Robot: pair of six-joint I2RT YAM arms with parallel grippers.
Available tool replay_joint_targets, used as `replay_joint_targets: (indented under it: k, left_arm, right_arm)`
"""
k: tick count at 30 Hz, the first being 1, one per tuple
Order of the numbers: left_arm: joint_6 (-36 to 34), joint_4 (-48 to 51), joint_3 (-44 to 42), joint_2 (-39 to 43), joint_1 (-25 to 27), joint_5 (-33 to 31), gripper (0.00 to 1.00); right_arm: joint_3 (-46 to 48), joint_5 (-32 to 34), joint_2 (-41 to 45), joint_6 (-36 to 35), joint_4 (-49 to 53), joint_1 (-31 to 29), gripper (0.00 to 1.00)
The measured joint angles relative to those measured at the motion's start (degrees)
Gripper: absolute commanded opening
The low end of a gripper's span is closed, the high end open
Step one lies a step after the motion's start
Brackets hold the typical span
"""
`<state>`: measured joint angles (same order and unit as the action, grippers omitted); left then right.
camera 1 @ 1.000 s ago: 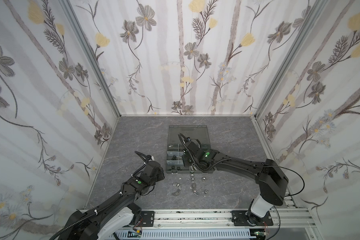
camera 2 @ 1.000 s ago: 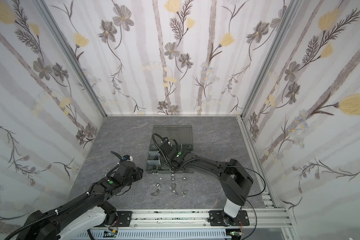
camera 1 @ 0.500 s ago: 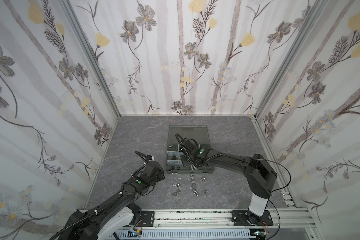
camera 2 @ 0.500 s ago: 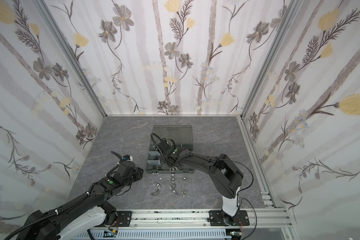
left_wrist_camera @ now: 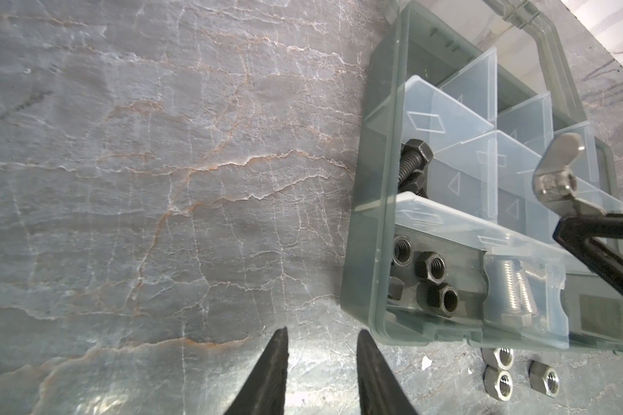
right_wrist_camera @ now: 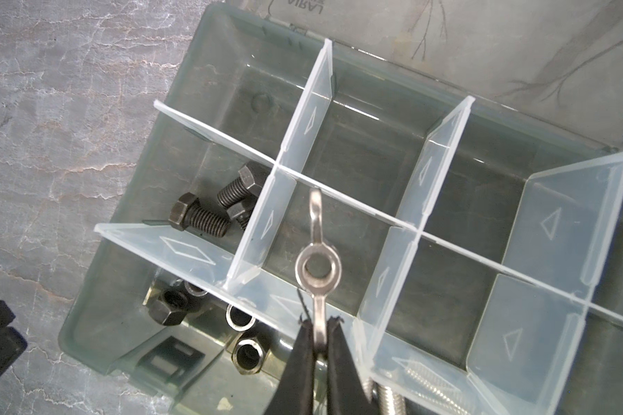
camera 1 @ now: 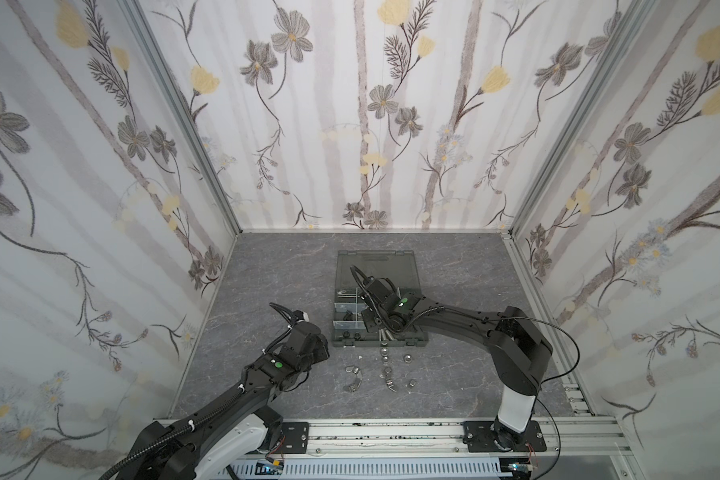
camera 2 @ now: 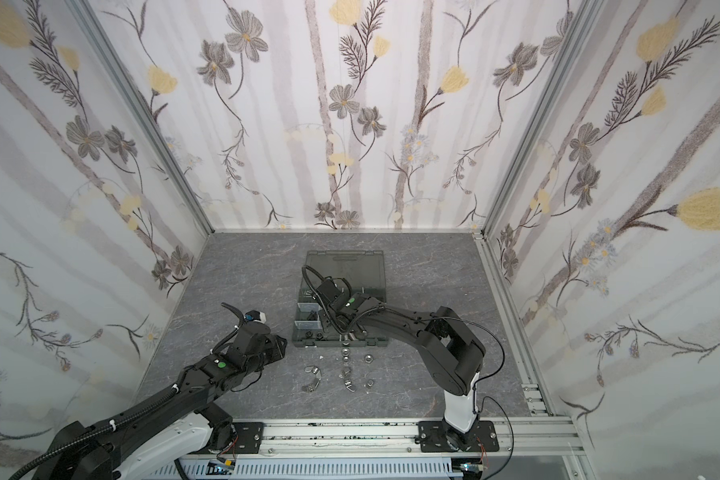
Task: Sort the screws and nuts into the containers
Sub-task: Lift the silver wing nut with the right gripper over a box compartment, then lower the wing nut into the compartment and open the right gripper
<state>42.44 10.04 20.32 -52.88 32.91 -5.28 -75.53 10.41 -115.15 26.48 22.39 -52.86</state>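
I'm pinching wing nut [right_wrist_camera: 318,267] by one wing in right gripper [right_wrist_camera: 319,325], hanging over empty compartment [right_wrist_camera: 356,230], black screws [right_wrist_camera: 198,219] at its 9 o'clock; left gripper [left_wrist_camera: 322,345] hovering part-open, empty.

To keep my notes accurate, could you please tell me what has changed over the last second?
The right gripper, shut on a wing nut, has drifted slightly leftward over the organizer box, as both top views show. Nothing was grasped or released. The left gripper, the box and the loose nuts on the table stayed put.
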Motion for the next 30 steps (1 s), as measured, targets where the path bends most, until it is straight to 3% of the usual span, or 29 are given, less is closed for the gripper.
replay_joint_targets:
  k: [11, 18, 30]
  left_arm:
    - [0.2, 0.0, -0.2, 0.7, 0.0, 0.9, 0.35]
    - [0.3, 0.0, -0.4, 1.5, 1.0, 2.4, 0.35]
    - [5.0, 0.0, -0.3, -0.2, 13.0, 1.7, 0.36]
  right_arm:
    - [-0.1, -0.9, 0.3, 0.0, 0.0, 0.2, 0.15]
    - [2.0, -1.0, 5.3, 0.3, -1.1, 0.1, 0.16]
    - [14.8, -1.7, 18.1, 4.8, -5.3, -0.2, 0.19]
